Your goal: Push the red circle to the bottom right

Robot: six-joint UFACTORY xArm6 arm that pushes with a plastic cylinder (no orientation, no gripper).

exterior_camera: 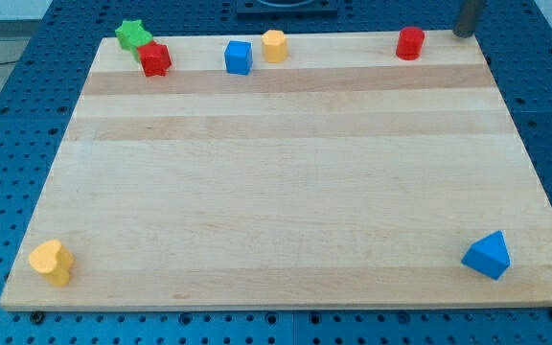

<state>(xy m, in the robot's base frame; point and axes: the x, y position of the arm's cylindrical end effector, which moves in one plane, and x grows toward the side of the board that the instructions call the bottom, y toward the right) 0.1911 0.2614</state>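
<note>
The red circle stands near the top right of the wooden board, close to its top edge. My tip is at the view's top right, just right of and slightly above the red circle, apart from it, near the board's top right corner. The rod runs up out of the frame.
A green star and a red star-like block touch at the top left. A blue cube and an orange hexagon sit at top centre. A yellow heart is bottom left, a blue triangle bottom right.
</note>
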